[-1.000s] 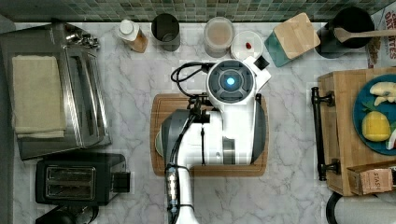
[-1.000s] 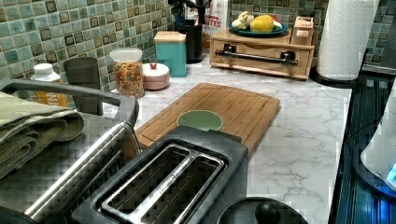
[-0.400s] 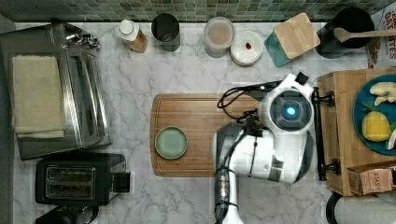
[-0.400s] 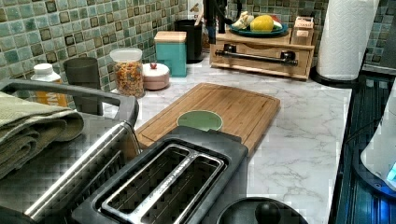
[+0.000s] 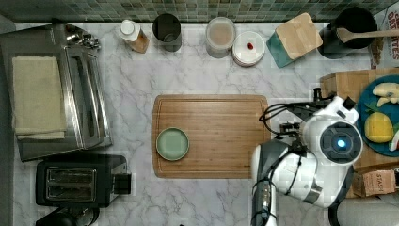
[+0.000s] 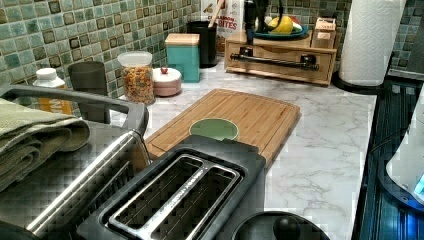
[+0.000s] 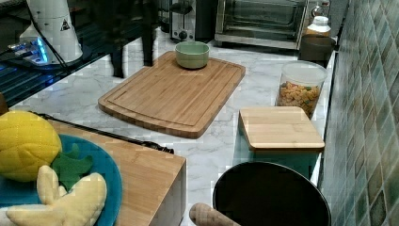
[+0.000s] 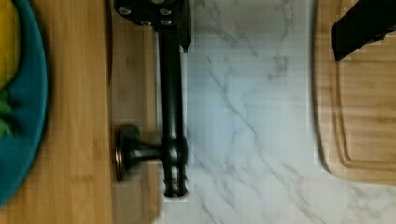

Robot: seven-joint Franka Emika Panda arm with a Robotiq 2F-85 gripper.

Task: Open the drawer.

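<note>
The drawer [image 6: 280, 64] is in a low light-wood box at the counter's far end in the left view, its front flush with the box. Its long black bar handle [image 6: 275, 58] runs across the front on two posts. In the wrist view the handle [image 8: 172, 93] and one post [image 8: 140, 151] lie below my gripper [image 8: 259, 18], which is open wide. One finger [image 8: 154, 11] hangs over the bar and the other is over the cutting board's edge [image 8: 364, 116]. In the top view my arm [image 5: 329, 146] covers the drawer front beside the box top [image 5: 346, 84].
A teal plate of toy fruit [image 5: 381, 122] sits on the box. The cutting board [image 5: 211, 136] with a green bowl [image 5: 172, 144] fills the counter's middle. Canisters line the tiled wall, a paper towel roll [image 6: 372, 40] stands by the box, and a toaster [image 5: 75, 181] and toaster oven [image 5: 61, 89] are opposite.
My arm has swung from above the cutting board to the top view's right, over the drawer front. The green bowl is now uncovered.
</note>
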